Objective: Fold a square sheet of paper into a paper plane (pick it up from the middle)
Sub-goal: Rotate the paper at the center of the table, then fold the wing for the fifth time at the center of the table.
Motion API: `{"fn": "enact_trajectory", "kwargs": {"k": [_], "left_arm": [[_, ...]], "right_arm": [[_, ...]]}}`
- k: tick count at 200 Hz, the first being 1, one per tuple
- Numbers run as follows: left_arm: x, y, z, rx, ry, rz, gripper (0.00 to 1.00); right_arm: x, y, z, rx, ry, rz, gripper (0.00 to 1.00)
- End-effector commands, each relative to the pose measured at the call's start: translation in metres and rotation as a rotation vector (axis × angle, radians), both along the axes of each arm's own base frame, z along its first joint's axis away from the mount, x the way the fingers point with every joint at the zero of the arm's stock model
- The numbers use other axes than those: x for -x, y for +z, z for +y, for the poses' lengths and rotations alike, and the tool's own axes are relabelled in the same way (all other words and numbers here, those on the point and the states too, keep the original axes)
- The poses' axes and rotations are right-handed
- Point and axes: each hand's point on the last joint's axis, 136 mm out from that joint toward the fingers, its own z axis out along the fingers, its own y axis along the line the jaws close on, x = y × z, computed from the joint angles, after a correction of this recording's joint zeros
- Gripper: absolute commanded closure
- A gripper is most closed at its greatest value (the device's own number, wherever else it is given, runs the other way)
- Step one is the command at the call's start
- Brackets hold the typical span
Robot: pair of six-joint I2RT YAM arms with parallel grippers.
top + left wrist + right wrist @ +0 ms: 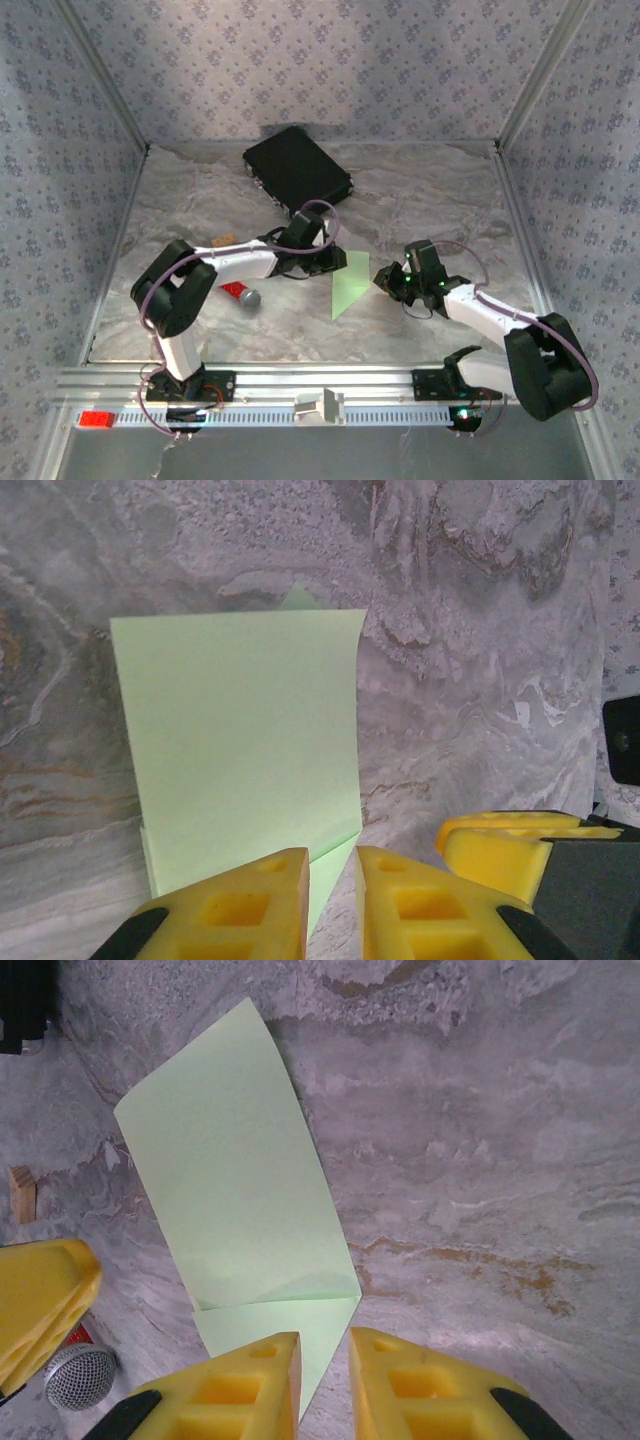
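Observation:
The square sheet of paper (349,284) lies flat on the marble table between my two grippers, light green and folded, with a flap over a pointed lower layer. My left gripper (335,262) sits at its upper left edge. In the left wrist view the paper (240,740) spreads ahead of the left gripper (332,885), whose yellow jaws stand a narrow gap apart over the paper's corner, clamping nothing. My right gripper (385,278) is at the paper's right side. In the right wrist view the right gripper (324,1380) hovers over the paper's (240,1180) point, also narrowly open.
A black case (297,170) lies at the back of the table. A red-handled tool with a grey head (240,293) rests left of the paper, near a small wooden block (222,240). The two grippers are close together: the right one's yellow finger (510,845) shows in the left wrist view.

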Motion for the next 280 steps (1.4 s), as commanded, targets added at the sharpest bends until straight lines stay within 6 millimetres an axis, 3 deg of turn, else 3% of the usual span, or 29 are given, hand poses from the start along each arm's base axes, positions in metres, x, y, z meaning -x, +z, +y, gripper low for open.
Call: {"fn": "enact_trajectory", "kwargs": {"k": [1,97,174,234,280], "left_arm": [[0.000,0.002,-0.011,0.012,-0.047,0.008,0.81],[-0.006,-0.022,-0.017,0.003,-0.033,0.065,0.83],[-0.004,-0.059,0.005,-0.057,0.011,0.123,0.86],[0.011,-0.088,0.020,-0.094,0.015,0.163,0.90],[0.020,-0.093,0.026,-0.089,0.014,0.173,0.91]], "right_arm": [[0.004,-0.008,-0.002,0.008,0.022,0.017,0.79],[0.004,-0.013,0.001,-0.016,0.039,0.043,0.77],[-0.001,-0.009,0.009,-0.050,0.076,0.020,0.73],[-0.018,-0.004,0.013,-0.049,0.158,0.003,0.63],[-0.036,-0.009,0.015,0.006,0.214,0.004,0.62]]}}
